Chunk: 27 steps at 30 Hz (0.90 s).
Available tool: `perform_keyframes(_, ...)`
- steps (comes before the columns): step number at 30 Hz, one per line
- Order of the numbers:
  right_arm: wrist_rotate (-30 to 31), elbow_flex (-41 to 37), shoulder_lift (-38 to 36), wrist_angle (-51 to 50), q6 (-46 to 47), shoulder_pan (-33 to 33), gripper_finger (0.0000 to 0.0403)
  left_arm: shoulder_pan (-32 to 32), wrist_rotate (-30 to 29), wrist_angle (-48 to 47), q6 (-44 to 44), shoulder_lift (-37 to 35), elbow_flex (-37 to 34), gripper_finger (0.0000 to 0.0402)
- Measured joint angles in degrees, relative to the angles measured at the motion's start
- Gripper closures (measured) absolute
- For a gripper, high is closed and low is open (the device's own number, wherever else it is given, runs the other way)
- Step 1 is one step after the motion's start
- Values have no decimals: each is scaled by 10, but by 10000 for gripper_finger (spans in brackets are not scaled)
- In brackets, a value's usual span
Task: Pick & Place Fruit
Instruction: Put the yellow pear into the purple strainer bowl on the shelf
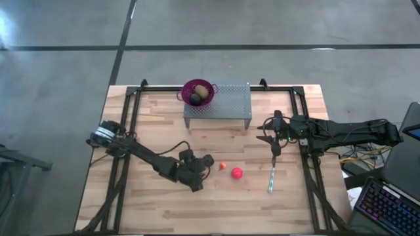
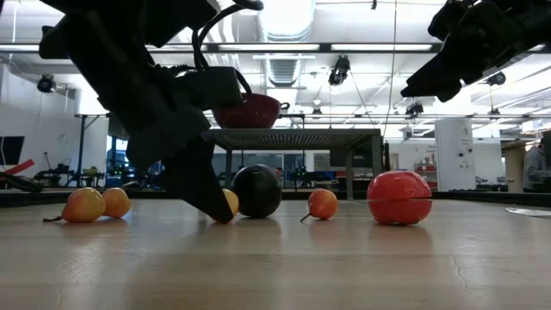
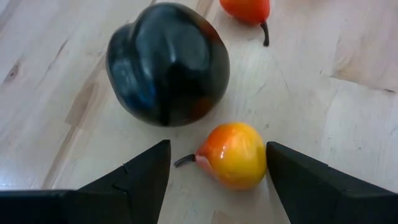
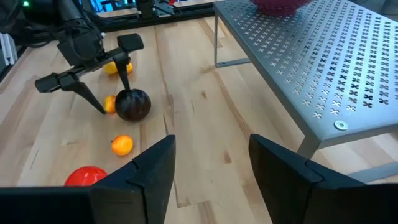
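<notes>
No writing or label can be read on anything here.

From above, the butcher-block table [image 1: 157,210] carries a perforated grey metal shelf [image 1: 226,101] at its far edge, with a purple colander bowl [image 1: 197,91] on the shelf's left corner holding a dark ball and an olive-green oval. The left gripper [image 1: 205,162] sits low near the middle, a small orange fruit [image 1: 222,166] and a glossy red ball [image 1: 237,173] just beside it. The right gripper [image 1: 274,139] hovers to the right, above a slim teal stick [image 1: 271,178].

At table height, a smooth black ball [image 2: 256,190] rests on the wood between tiny orange, stemmed fruits, the red ball well to its right.

The left wrist view shows the jaws open and empty — a small orange-yellow fruit [image 3: 233,154] lies between the fingertips [image 3: 146,167], the black ball just beyond it.

In the right wrist view the fingers [image 4: 152,168] stand apart, holding nothing, above bare planks beside the shelf.
</notes>
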Motion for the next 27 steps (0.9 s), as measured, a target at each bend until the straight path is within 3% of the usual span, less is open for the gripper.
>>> perform_keyframes(5, 0, 0, 0, 0, 0, 0, 215, 0, 1, 1, 0, 0, 0, 145)
perform_keyframes(18, 0, 0, 0, 0, 0, 0, 249, 3, 5, 1, 4, 1, 0, 233)
perform_keyframes(27, 0, 0, 0, 0, 0, 0, 273, 3, 7, -1, 5, 0, 0, 241)
